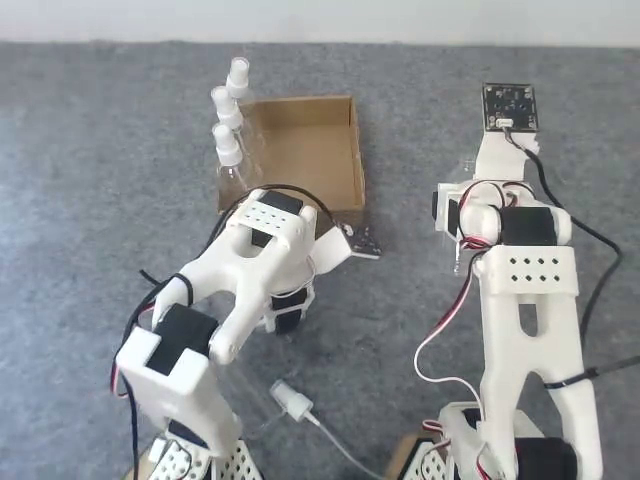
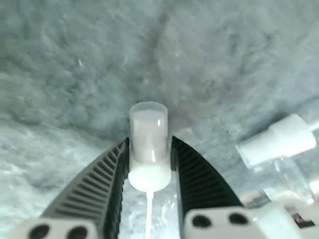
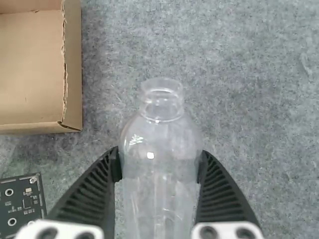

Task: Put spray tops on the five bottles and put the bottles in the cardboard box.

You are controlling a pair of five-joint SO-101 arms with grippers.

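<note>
The left claw (image 2: 149, 147) pinches a spray top (image 2: 148, 124), the right claw (image 3: 159, 159) clasps an uncapped bottle (image 3: 160, 114); next probably aligning top over neck.

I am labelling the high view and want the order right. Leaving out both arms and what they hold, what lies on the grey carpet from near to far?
loose spray top → small circuit board → cardboard box
</note>
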